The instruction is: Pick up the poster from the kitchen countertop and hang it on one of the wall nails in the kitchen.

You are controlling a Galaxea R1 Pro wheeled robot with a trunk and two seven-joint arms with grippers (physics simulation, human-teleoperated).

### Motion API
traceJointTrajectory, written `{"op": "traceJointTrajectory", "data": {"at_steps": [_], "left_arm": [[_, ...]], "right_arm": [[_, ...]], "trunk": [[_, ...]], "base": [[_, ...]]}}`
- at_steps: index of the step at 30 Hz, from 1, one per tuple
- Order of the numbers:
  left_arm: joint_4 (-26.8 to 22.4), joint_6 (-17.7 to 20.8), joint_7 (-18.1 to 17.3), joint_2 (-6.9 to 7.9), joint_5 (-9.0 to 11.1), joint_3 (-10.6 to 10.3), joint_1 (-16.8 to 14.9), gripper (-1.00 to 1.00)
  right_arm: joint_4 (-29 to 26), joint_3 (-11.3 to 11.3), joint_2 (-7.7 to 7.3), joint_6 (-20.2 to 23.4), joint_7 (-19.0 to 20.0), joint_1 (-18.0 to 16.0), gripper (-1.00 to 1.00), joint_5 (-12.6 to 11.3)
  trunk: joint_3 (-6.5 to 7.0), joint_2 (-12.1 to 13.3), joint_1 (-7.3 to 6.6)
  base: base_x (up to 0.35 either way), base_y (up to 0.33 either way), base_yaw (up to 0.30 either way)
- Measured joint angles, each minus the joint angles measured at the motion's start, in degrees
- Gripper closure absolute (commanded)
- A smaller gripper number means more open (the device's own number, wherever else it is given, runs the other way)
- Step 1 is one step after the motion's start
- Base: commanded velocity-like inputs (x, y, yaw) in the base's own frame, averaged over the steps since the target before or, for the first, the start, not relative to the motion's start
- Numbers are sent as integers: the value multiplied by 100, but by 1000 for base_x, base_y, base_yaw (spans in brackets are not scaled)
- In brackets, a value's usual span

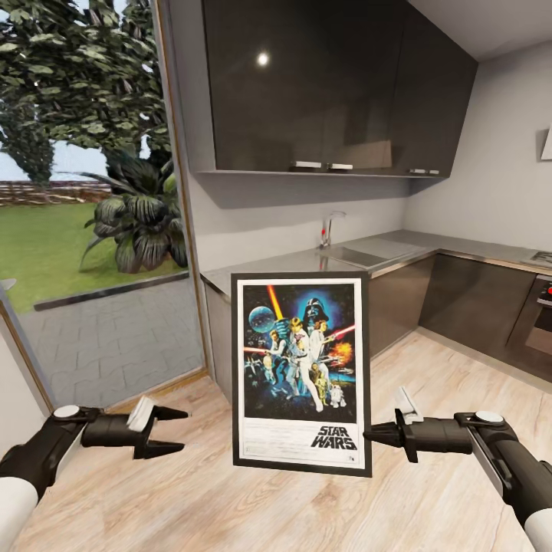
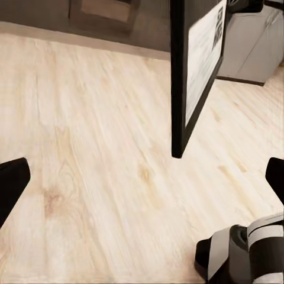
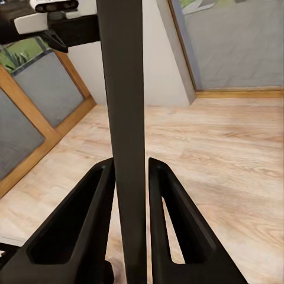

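Right gripper (image 1: 369, 435) pinches the poster (image 1: 301, 373) by the right-hand edge of its black frame, low down near the bottom corner; in the right wrist view the two fingers (image 3: 86, 213) press against either face of the frame (image 3: 122, 118). Held this way the poster stands upright and faces the camera, clear of the wooden floor (image 1: 230, 506), which probably keeps its top edge free to meet a nail later. Behind it, farther off, the kitchen countertop (image 1: 368, 257) runs along the far wall and turns right, with its sink and chrome tap (image 1: 328, 228); the poster is off it, carried in mid-air in front of the near end. Dark wall cabinets (image 1: 330, 84) hang above. No wall nail can be made out. Left gripper (image 1: 175, 431) hangs well apart to the left, fingers spread and holding nothing, likely kept ready to steady the frame.
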Motion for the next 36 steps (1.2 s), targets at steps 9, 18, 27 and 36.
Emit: {"op": "traceJointTrajectory", "data": {"at_steps": [9, 18, 27, 36], "left_arm": [[1963, -1042, -4, 344, 798, 7, 2, -100], [3503, -2568, 4, 407, 1651, -18, 556, -100], [3616, -2898, 5, 389, 3152, 23, 1586, -100], [3620, -2932, 5, 389, 3423, 28, 1753, -100]], "right_arm": [[29, -8, 0, -220, -22, 0, 100, 12], [115, -149, -2, -552, -23, 0, 100, 16], [107, -293, -11, -618, -23, -1, 100, 32], [103, -298, -8, -624, -19, -2, 100, 37]], "trunk": [[-1, 0, 0], [-1, 0, 0], [0, 0, 0], [0, 0, 0]], "base": [[0, 0, 0], [0, 0, 0], [0, 0, 101], [0, 0, 279]]}}
